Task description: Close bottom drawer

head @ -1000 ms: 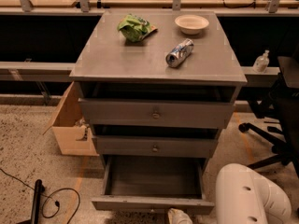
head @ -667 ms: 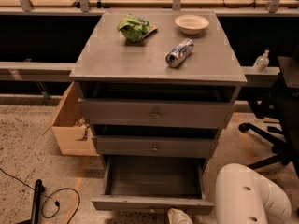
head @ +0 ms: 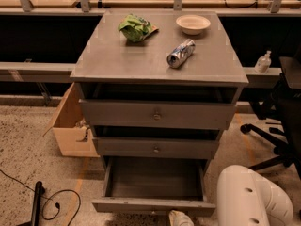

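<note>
Looking down on the grey cabinet (head: 157, 60), I find the bottom drawer (head: 154, 179) pulled well out at floor level, its shallow tray bare and its front panel on the side nearest me. The gripper (head: 179, 218) shows only as a pale tip at the lower edge of the view, just in front of that front panel and a little right of its middle; I cannot tell whether it is wide or narrow. The white arm (head: 254, 197) bulks to the right of it. I judge the gripper sits this low so that a straight push away from me drives the drawer home. Contact with the panel I cannot confirm.
</note>
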Robot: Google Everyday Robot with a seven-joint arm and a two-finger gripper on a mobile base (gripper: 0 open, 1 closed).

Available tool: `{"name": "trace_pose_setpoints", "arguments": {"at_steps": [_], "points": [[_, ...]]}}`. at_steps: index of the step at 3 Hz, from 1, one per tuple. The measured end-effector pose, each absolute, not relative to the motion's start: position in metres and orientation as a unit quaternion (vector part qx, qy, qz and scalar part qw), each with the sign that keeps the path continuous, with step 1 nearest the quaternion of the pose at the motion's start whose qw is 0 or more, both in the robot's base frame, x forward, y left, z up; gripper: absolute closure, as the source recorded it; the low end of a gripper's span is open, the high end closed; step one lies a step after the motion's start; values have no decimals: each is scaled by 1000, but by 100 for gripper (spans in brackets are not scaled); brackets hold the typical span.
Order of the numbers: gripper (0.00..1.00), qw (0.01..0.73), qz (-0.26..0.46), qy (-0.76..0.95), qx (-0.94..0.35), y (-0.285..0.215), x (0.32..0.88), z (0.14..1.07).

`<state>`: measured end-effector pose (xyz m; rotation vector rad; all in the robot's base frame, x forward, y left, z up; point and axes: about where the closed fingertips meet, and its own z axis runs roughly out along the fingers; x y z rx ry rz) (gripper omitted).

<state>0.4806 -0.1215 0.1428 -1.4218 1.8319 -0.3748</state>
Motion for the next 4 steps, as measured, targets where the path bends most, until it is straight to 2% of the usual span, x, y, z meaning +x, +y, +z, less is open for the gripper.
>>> {"name": "trace_pose_setpoints", "arguments": {"at_steps": [3,4], "points": [[100,322,-43,801,-503,-156,416,236],[100,331,-45,805,-491,-171,409,277]]}}
